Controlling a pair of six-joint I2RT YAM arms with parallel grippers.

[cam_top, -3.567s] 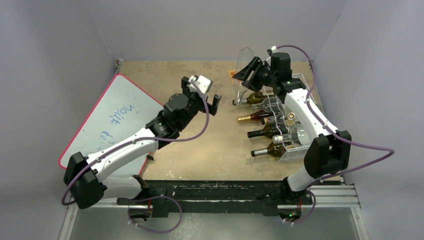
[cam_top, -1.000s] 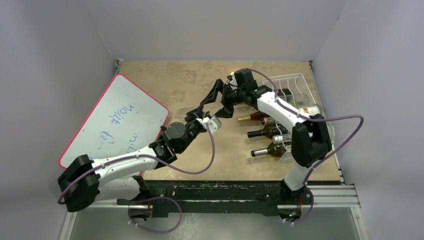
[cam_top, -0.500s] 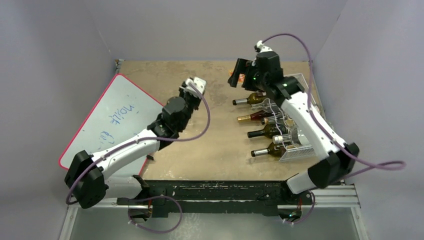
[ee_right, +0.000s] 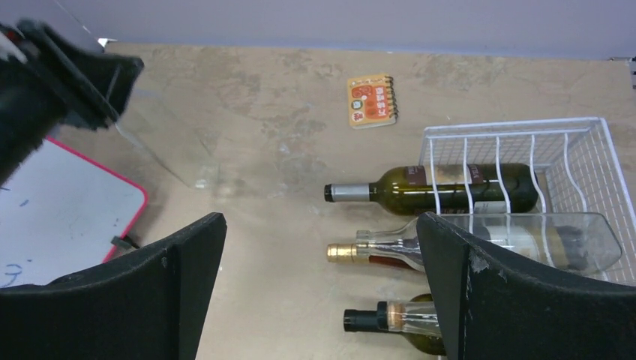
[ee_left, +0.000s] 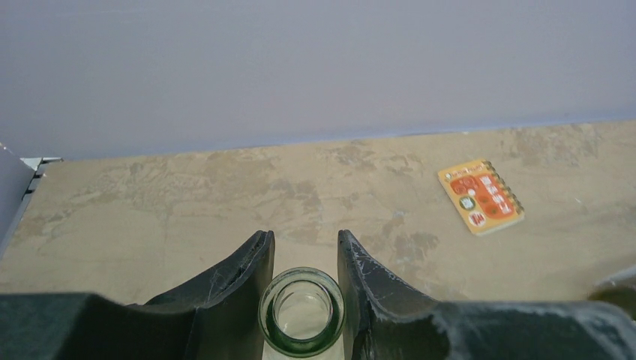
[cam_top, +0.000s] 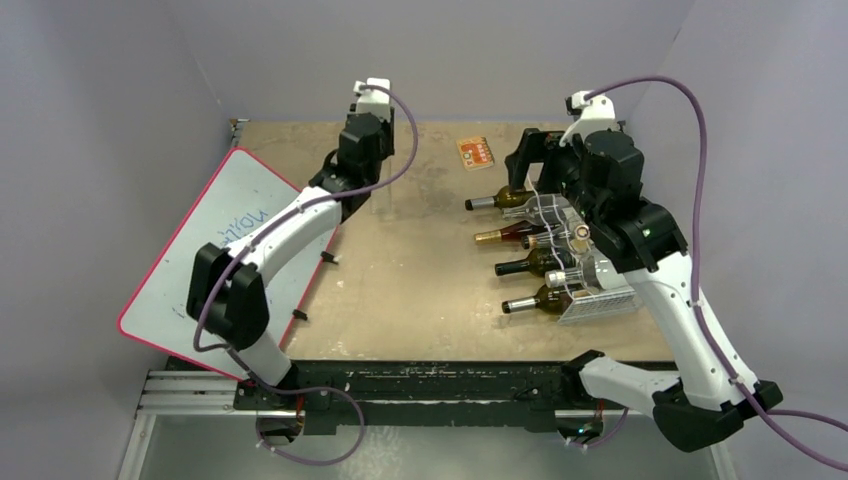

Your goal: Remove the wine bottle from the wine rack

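Left wrist view: my left gripper (ee_left: 302,238) is closed on the neck of a clear bottle (ee_left: 301,315), one dark finger on each side, just under the open mouth. The bottle is off the rack (ee_right: 501,124) and over the far left part of the table (ee_left: 187,187), near the whiteboard (ee_right: 60,217). From the fingers its long axis runs down toward the tabletop, roughly upright with some lean (I cannot tell whether the base touches the wood). As I judge it, the coming move is a straight lowering along that axis and then a release. That move belongs to the left arm alone.

My right gripper (ee_right: 321,219) is well apart from the bottle. Its jaws are spread wide and hold nothing, and it hovers above the rack's left side. Below it, several other bottles lie on their sides in the rack, necks pointing left toward the middle of the table. The farthest is a dark bottle (ee_right: 450,187) with a silver cap. A small orange notebook (ee_right: 371,100) lies flat beyond them.

The held bottle is colourless glass, faintly green at its thick round lip, uncapped, and it looks empty. In the right wrist view it almost vanishes against the table, showing only edges and glints.
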